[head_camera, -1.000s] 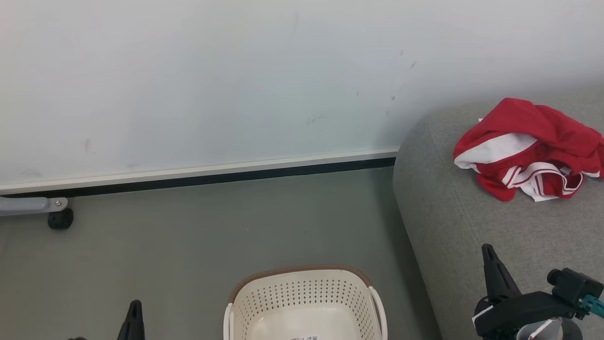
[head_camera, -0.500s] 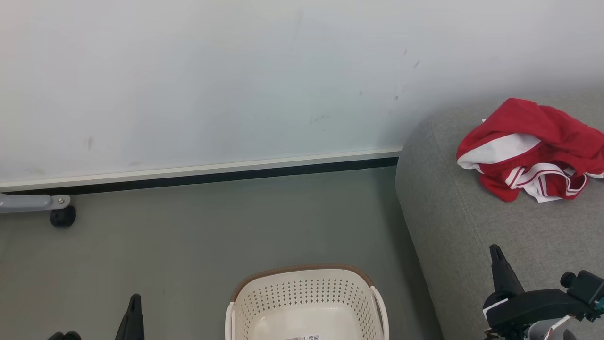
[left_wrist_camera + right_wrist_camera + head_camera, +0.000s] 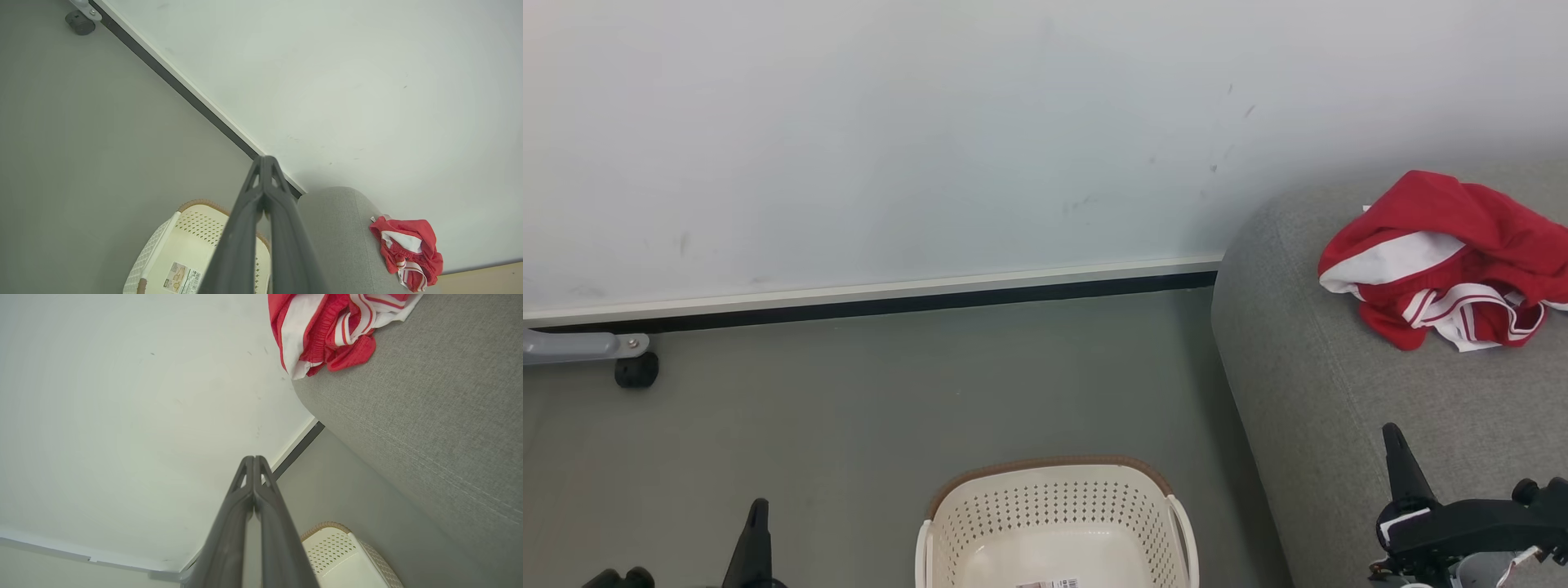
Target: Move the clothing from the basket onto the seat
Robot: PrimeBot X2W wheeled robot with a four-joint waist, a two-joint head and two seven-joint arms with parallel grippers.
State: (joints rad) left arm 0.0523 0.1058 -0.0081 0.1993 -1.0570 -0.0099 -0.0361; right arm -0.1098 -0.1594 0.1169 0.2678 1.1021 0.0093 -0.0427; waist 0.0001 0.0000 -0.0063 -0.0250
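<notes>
The red and white clothing (image 3: 1445,257) lies crumpled on the grey seat (image 3: 1339,392) at the right; it also shows as the clothing (image 3: 406,253) and the clothing (image 3: 327,330) in the wrist views. The cream basket (image 3: 1054,531) stands on the floor at the bottom centre, its visible inside holding just a barcode sticker (image 3: 1049,583). My left gripper (image 3: 756,531) sits low at the left of the basket, and in its wrist view the left gripper (image 3: 264,161) is shut on nothing. My right gripper (image 3: 1396,457) hovers over the seat's front; the right gripper (image 3: 253,460) is shut and empty.
A white wall with a dark baseboard (image 3: 890,304) runs across the back. A grey leg with a black caster (image 3: 636,369) stands on the grey floor at the left. The seat's rounded corner (image 3: 1241,269) is close to the basket's right side.
The picture has shifted slightly, so the camera moved. My right gripper and my left gripper have stayed almost in place. The clothing stays put on the seat.
</notes>
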